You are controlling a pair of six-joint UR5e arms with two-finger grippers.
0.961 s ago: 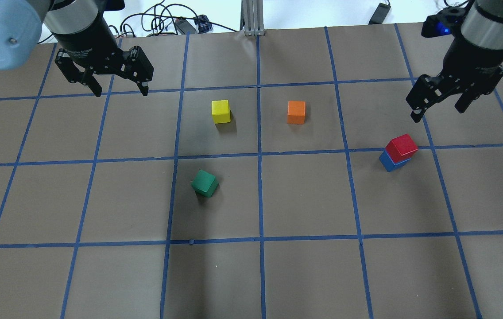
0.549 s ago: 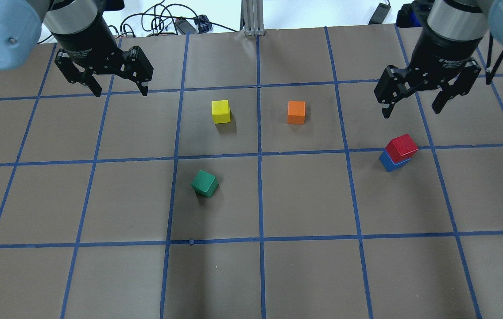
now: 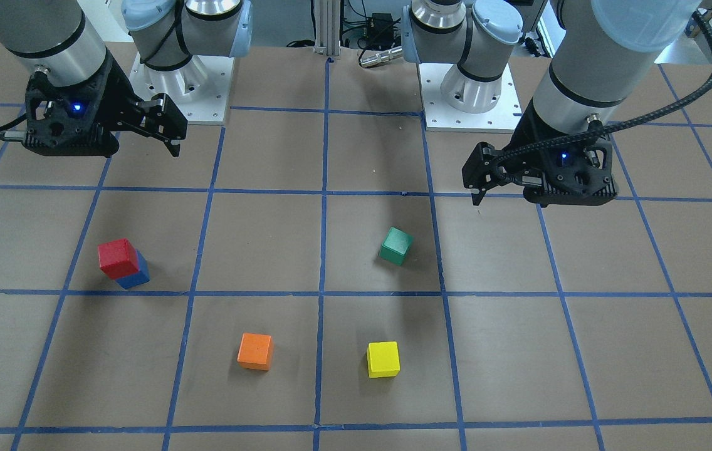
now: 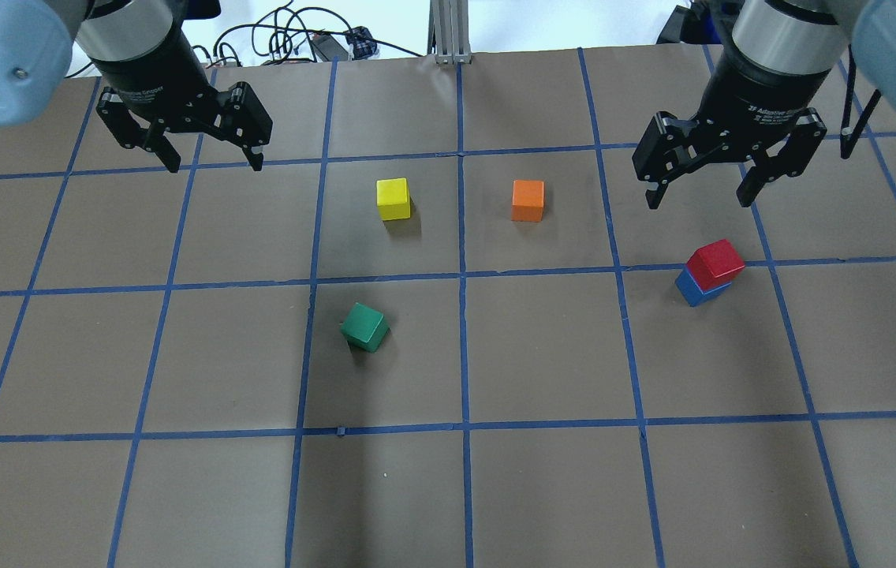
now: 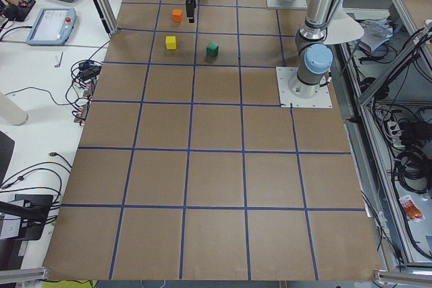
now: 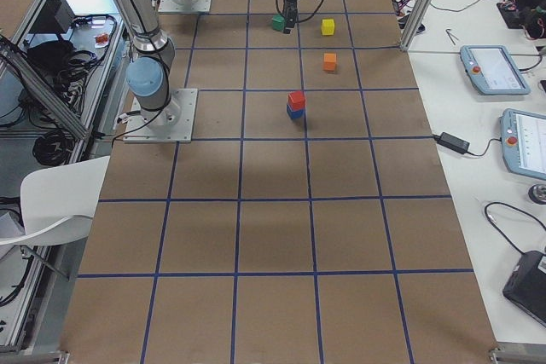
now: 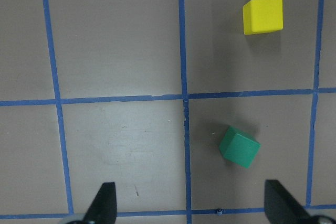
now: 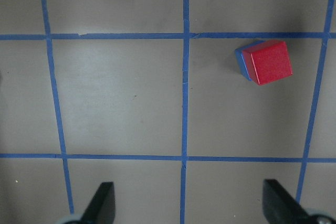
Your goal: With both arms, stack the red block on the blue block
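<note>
Table (image 4: 543, 489): matte brown, with a grid of squares in blue tape. Overhead, from the centre crossing: yellow block (image 4: 393, 198) at 11 o'clock, orange block (image 4: 528, 199) at 1, green block (image 4: 364, 326) at 8, red block (image 4: 714, 260) over blue block (image 4: 692, 290) at 3, all plain solid faces. Left gripper (image 4: 216, 162) and right gripper (image 4: 698, 201): black with small white lettering, each with a blue light.

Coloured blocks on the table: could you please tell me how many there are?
5. The red block sits on the blue block, robot's right side; the orange block and yellow block lie mid-table, far side; the green block lies nearer the robot. None seems hidden.
</note>
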